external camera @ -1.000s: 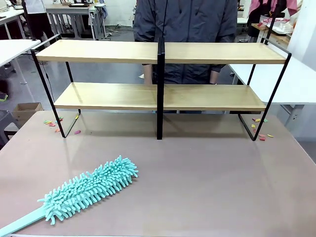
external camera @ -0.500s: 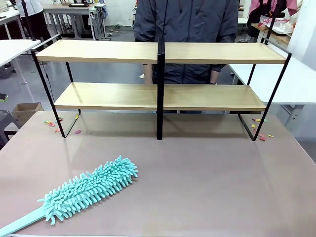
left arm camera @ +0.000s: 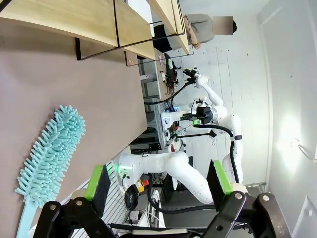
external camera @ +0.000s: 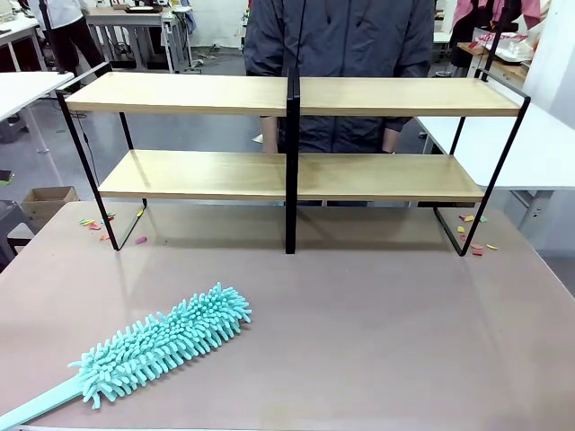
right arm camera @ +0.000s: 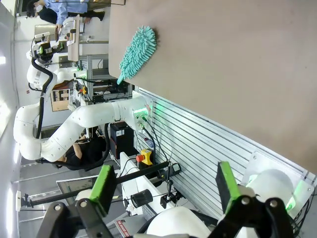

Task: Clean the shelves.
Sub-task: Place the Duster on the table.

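The shelves [external camera: 202, 94] stand across the far half of the table. They are two long light wooden boards in a thin black frame with a central black post [external camera: 291, 162], and both boards are bare. A teal fluffy duster [external camera: 162, 346] lies flat at the front left, its handle [external camera: 36, 409] running off the near edge. My left gripper [left arm camera: 158, 178] is open and holds nothing, hanging off the table's near side with the duster [left arm camera: 49, 153] and the shelves [left arm camera: 99, 20] ahead of it. The right gripper [right arm camera: 166, 183] is also open and empty, well away from the duster [right arm camera: 137, 54].
A person [external camera: 341, 45] in a dark jacket stands right behind the shelves. Small coloured scraps lie on the brown table [external camera: 377, 341] by the left foot [external camera: 94, 224] and the right foot [external camera: 472, 247] of the frame. White tables flank it at left [external camera: 22, 90] and right [external camera: 548, 153].
The duster and the shelves lie as before. A person far off at the back left has shifted a little.
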You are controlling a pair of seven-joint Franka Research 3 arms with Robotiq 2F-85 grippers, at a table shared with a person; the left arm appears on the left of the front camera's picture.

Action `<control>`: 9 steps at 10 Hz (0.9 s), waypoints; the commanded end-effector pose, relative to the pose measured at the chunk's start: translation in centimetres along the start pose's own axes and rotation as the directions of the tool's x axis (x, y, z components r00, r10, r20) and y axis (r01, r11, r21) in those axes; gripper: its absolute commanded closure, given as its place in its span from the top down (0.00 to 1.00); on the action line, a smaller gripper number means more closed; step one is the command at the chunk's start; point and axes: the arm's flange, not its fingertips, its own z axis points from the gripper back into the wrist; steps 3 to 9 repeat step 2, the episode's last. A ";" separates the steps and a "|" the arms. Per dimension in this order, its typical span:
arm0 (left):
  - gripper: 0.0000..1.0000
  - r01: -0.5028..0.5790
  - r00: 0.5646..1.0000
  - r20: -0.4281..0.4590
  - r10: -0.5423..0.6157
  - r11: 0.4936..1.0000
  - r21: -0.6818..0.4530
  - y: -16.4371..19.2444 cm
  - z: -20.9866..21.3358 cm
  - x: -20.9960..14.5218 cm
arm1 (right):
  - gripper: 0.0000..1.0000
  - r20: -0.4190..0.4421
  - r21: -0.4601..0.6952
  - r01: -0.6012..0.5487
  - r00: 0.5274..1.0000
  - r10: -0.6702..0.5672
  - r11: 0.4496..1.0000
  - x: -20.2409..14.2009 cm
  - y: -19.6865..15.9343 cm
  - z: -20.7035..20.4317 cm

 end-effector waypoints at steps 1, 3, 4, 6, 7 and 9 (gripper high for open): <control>1.00 0.018 1.000 -0.003 -0.018 1.000 -0.007 -0.1 0.0 -0.1 | 1.00 0.007 0.023 -0.014 1.000 0.014 1.000 0.1 0.3 0.0; 1.00 0.018 1.000 -0.003 -0.018 1.000 -0.007 -0.1 0.0 -0.1 | 1.00 0.007 0.023 -0.014 1.000 0.014 1.000 0.1 0.3 0.0; 1.00 0.018 1.000 -0.003 -0.018 1.000 -0.007 -0.1 0.0 -0.1 | 1.00 0.007 0.023 -0.014 1.000 0.014 1.000 0.1 0.3 0.0; 1.00 0.018 1.000 -0.003 -0.018 1.000 -0.007 -0.1 0.0 -0.1 | 1.00 0.007 0.023 -0.014 1.000 0.014 1.000 0.1 0.3 0.0; 1.00 0.018 1.000 -0.003 -0.018 1.000 -0.007 -0.1 0.0 -0.1 | 1.00 0.007 0.023 -0.014 1.000 0.014 1.000 0.1 0.3 0.0; 1.00 0.018 1.000 -0.003 -0.018 1.000 -0.007 -0.1 0.0 -0.1 | 1.00 0.007 0.023 -0.014 1.000 0.014 1.000 0.1 0.3 0.0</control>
